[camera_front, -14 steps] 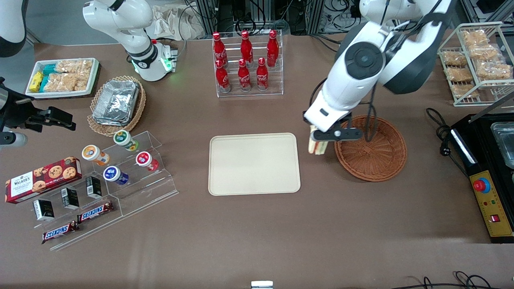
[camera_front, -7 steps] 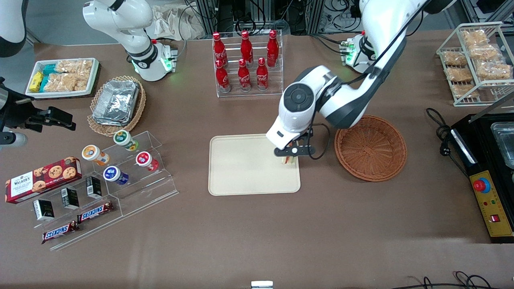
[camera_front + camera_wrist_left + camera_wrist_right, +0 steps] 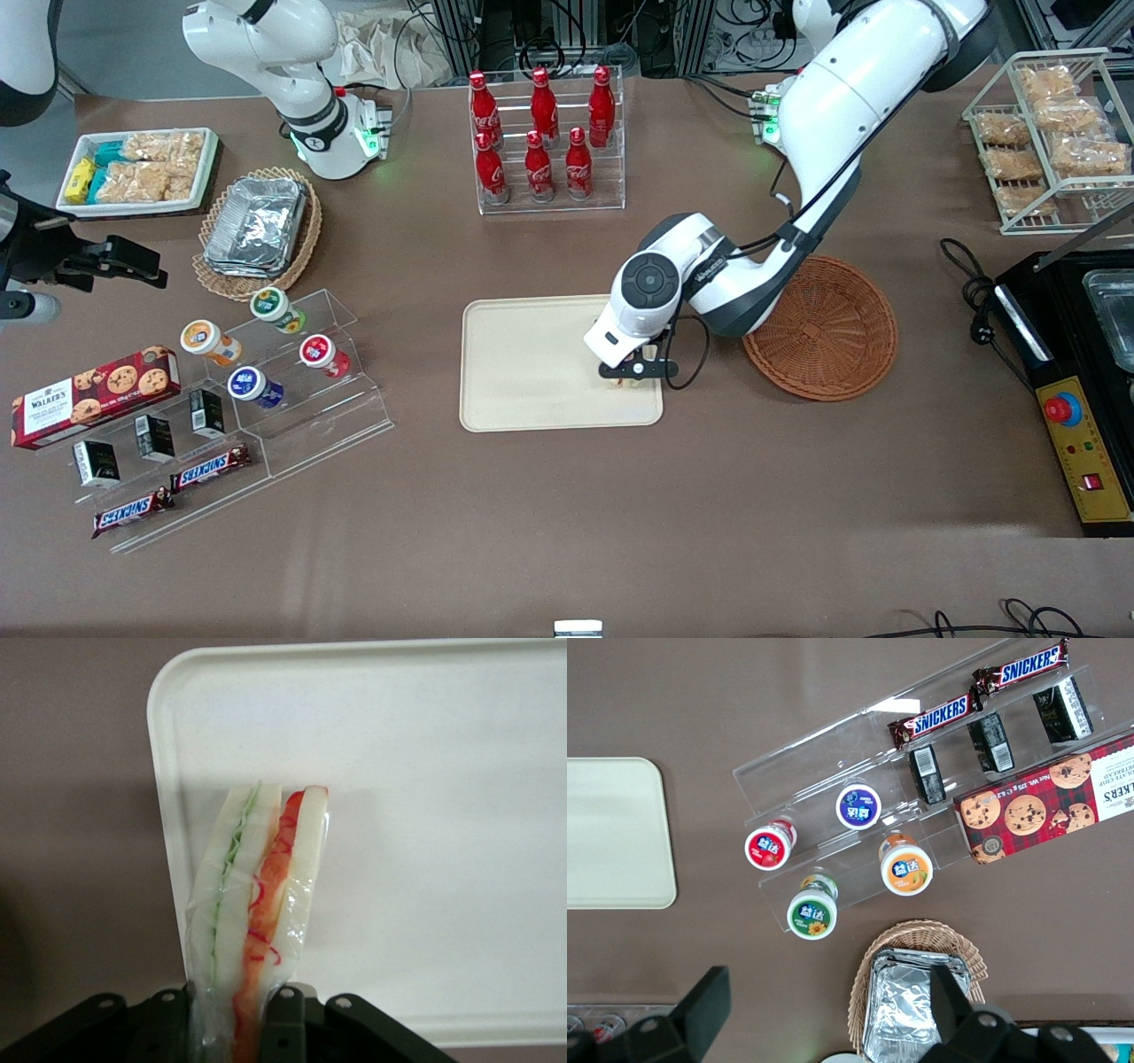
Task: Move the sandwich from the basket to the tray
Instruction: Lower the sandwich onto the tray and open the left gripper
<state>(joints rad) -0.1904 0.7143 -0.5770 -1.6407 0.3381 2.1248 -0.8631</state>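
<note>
My left gripper (image 3: 634, 376) hangs low over the cream-beige tray (image 3: 532, 372), at the tray's end nearest the basket, and is shut on the sandwich (image 3: 257, 904). The sandwich is a wrapped white-bread wedge with green and red-orange filling, held edge-on with its tip reaching down to the tray (image 3: 443, 815) close to the rim. In the front view the wrist hides nearly all of it. The reddish-brown wicker basket (image 3: 828, 332) stands beside the tray toward the working arm's end, with nothing in it.
A rack of red cola bottles (image 3: 545, 137) stands farther from the front camera than the tray. Toward the parked arm's end are an acrylic stand with yogurt cups (image 3: 266, 354), a cookie box (image 3: 93, 394) and a tan basket of foil trays (image 3: 257, 230). A black appliance (image 3: 1076, 354) lies at the working arm's end.
The gripper carried the sandwich from beside the basket to over the tray, then came lower and a little nearer the front camera. The basket stays bare.
</note>
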